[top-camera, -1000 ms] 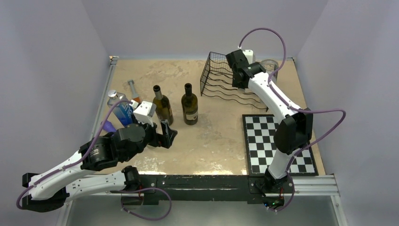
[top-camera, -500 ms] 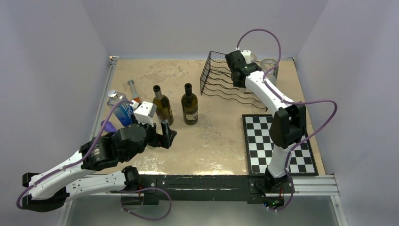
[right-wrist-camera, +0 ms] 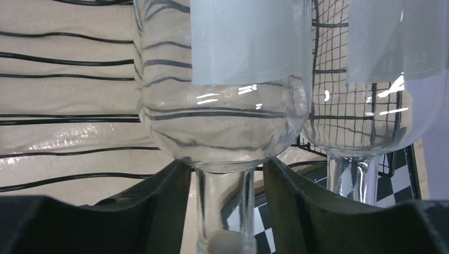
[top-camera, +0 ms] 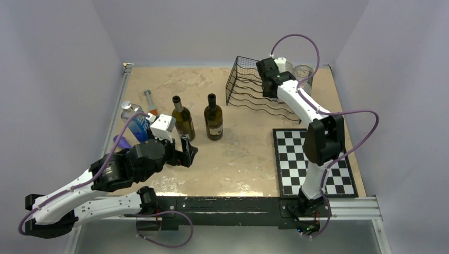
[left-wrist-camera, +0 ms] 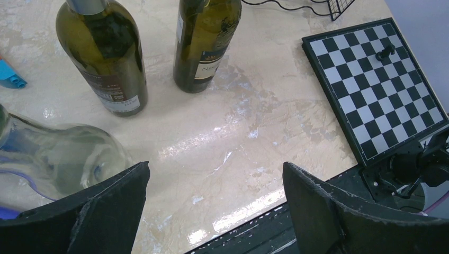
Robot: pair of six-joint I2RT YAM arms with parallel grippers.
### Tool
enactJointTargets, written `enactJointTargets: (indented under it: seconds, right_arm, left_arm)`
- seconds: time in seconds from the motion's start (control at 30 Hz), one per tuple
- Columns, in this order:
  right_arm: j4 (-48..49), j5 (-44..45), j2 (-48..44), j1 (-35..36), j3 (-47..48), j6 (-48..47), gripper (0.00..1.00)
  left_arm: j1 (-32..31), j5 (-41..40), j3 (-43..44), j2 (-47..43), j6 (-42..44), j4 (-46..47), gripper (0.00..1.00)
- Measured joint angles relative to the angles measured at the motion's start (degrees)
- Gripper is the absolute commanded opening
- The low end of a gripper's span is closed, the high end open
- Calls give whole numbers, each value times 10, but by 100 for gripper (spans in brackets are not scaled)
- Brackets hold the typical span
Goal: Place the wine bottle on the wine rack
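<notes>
Glass stem (right-wrist-camera: 222,211) inside right claw (right-wrist-camera: 225,170), grip unclear; claw nudged rightward; left claw (left-wrist-camera: 214,172) released, unmoved.

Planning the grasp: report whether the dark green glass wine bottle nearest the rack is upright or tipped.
Upright: the dark green glass wine bottle stands base-down on the beige table, neck up.

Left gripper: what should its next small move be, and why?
Probably ease the left gripper forward and to its left to straddle the nearer wine bottle: its jaws are open and empty, the bottle stands upright just ahead, and the wine rack still has free space.
</notes>
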Motion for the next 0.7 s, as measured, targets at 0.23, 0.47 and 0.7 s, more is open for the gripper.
enactJointTargets:
  seconds: [0.23,0.47,0.7]
  right_arm:
    - [28,-7,-3,-8,-17,12,79]
    - [64,-33,-57,-9,-31,0,94]
    - [104,-158,-207,-9,-50,-82,98]
  left_arm:
    - [0,0,0,0,-1,-2,99]
    - [0,-1,0,-9,-1,-5,99]
    - [0,-6,13,-20,4,-15,99]
